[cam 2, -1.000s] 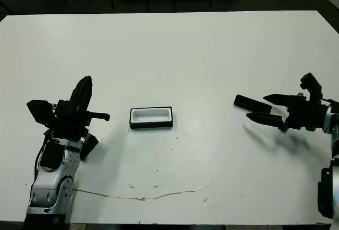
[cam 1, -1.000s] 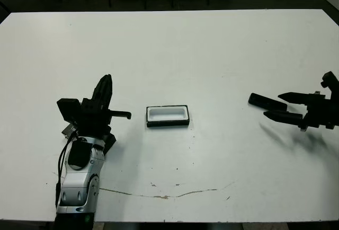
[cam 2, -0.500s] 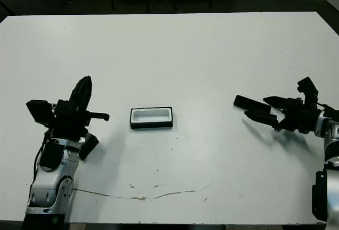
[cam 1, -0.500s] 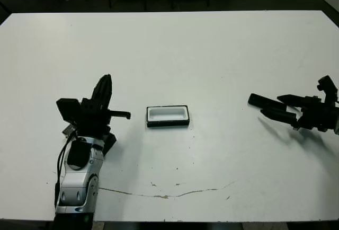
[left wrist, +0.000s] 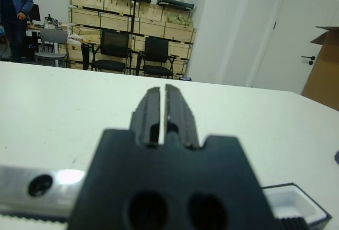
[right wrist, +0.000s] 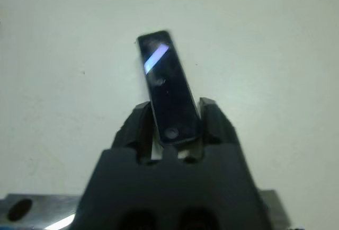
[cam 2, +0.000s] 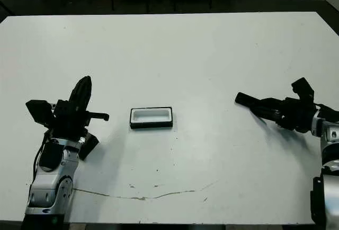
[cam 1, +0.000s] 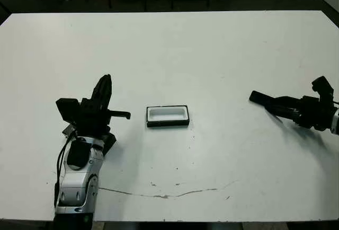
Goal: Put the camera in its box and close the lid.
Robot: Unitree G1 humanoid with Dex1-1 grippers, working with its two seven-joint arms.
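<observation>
Camera (right wrist: 167, 89) | between right end effector (right wrist: 174, 114) fingers | box (cam 1: 168, 116) open

A wide white desk (cam 1: 175, 50) carries the scene. The box (cam 1: 168, 116) lies flat on it near the middle, open, its white lining facing up. The camera (cam 1: 263, 99) sits low at the desk's right side; whether it touches the surface cannot be told. A thin brownish crack-like mark (cam 1: 169, 193) runs along the near edge.
</observation>
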